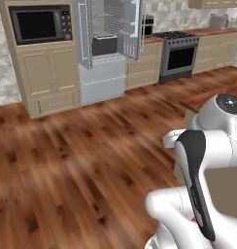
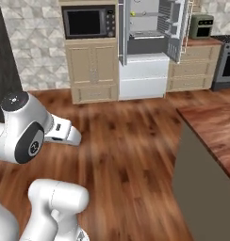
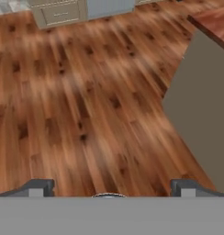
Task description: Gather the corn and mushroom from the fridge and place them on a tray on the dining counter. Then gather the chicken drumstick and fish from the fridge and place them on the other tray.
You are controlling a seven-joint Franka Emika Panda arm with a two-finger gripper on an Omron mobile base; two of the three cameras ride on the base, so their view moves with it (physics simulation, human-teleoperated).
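Gripper (image 3: 111, 186) nearest, over bare wood floor (image 3: 86, 105), fingers spread wide and carrying nothing — nothing gathered, as far as can be judged. Just to the right, the dining counter (image 2: 216, 127), no tray in sight on its visible corner. Far across the room, fridge (image 2: 145, 47) with doors open — corn, mushroom, drumstick and fish presumably inside, too small to tell.
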